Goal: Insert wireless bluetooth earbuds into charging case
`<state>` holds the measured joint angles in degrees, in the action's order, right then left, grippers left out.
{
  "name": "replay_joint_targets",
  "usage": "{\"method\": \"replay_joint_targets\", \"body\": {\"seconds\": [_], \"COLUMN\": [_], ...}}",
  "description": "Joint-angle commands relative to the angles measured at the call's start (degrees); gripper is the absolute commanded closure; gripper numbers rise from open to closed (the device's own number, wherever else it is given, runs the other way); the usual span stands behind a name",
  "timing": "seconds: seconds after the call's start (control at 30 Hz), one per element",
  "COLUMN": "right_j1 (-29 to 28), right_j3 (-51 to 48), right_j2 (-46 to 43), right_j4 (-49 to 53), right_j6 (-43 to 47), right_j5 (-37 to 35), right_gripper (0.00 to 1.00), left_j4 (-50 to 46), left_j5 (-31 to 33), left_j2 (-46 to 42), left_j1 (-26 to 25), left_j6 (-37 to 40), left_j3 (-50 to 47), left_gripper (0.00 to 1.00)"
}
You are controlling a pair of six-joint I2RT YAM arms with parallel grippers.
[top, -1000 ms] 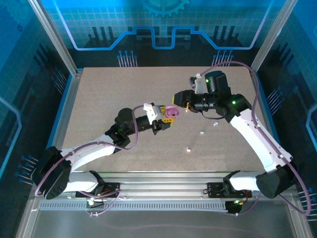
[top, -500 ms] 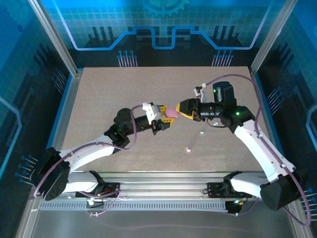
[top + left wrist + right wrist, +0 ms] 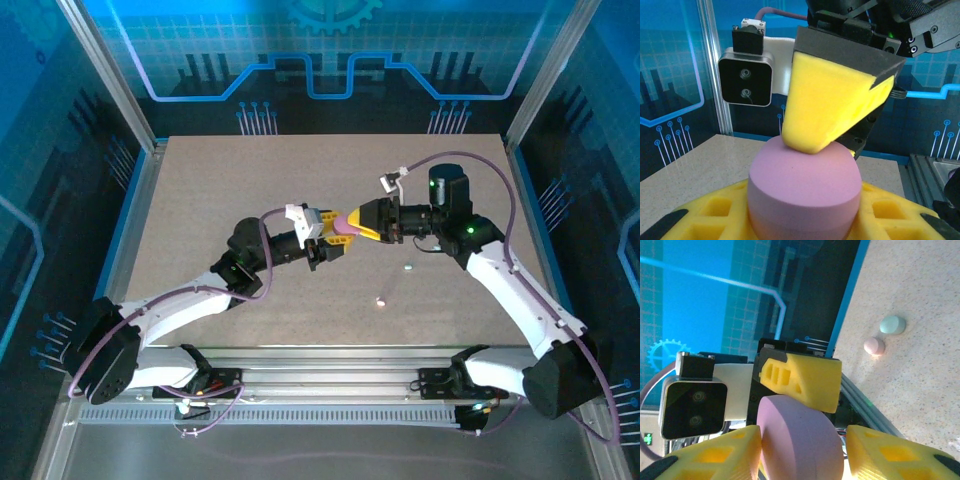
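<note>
The charging case (image 3: 343, 226) is a purple oval pebble with its lid down, held above the table's middle. My left gripper (image 3: 336, 238) is shut on it; in the left wrist view the case (image 3: 805, 185) sits between its yellow pads. My right gripper (image 3: 356, 222) faces it from the right, one yellow finger (image 3: 835, 100) resting on the case's top. In the right wrist view the case (image 3: 800, 440) lies between that gripper's fingers (image 3: 715, 455): one touches it, the other stands off with a gap. Two earbuds (image 3: 408, 267) (image 3: 380, 300) lie on the table.
A pale teal nub (image 3: 892, 324) and a pink nub (image 3: 874, 345) lie close together on the speckled tabletop (image 3: 200, 200). Aluminium frame posts (image 3: 135, 110) and blue panels wall in the table. Purple cables loop off both arms.
My right gripper turned and shifted a little at the case, and its jaws narrowed a little. The left gripper kept holding the case almost still.
</note>
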<state>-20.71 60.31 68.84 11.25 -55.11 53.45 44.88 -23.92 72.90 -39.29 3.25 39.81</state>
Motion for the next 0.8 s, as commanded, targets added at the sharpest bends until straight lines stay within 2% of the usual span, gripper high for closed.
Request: {"method": "replay_joint_targets", "body": {"seconds": [0.0,0.17,0.33,0.47,0.57,0.67,0.77], "right_j1": [-0.6,-0.6,-0.5,-0.3,-0.1,0.1,0.3], "right_j3": [-0.5,-0.3,0.0,-0.2,-0.5,-0.8,-1.2], "right_j2": [0.6,1.0,0.9,0.3,-0.5,-1.2,-1.6], "right_j4": [-0.8,-1.1,0.3,-0.2,-1.2,-2.3,-2.6], "right_j6": [0.6,0.6,1.3,1.3,0.7,-0.2,-0.5], "right_j5": [3.9,3.7,2.4,0.5,-0.9,-2.4,-3.1], "right_gripper": [0.55,0.67,0.85,0.92,0.95,0.98,0.99], "left_j4": [3.5,2.6,1.3,-1.3,-2.1,-2.2,-2.2], "left_j5": [-1.2,-2.0,-1.6,-0.5,1.3,2.5,3.0], "left_j2": [-0.8,-0.6,-0.6,-0.8,-1.0,-1.2,-1.4], "left_j1": [-0.5,-0.5,-0.5,-0.4,-0.5,-0.5,-0.5], "left_j6": [-0.8,-0.8,-0.1,1.7,2.6,3.2,3.4], "left_j3": [2.4,2.9,3.0,3.0,2.8,2.2,1.8], "left_gripper": [0.63,0.62,0.6,0.57,0.49,0.45,0.35]}}
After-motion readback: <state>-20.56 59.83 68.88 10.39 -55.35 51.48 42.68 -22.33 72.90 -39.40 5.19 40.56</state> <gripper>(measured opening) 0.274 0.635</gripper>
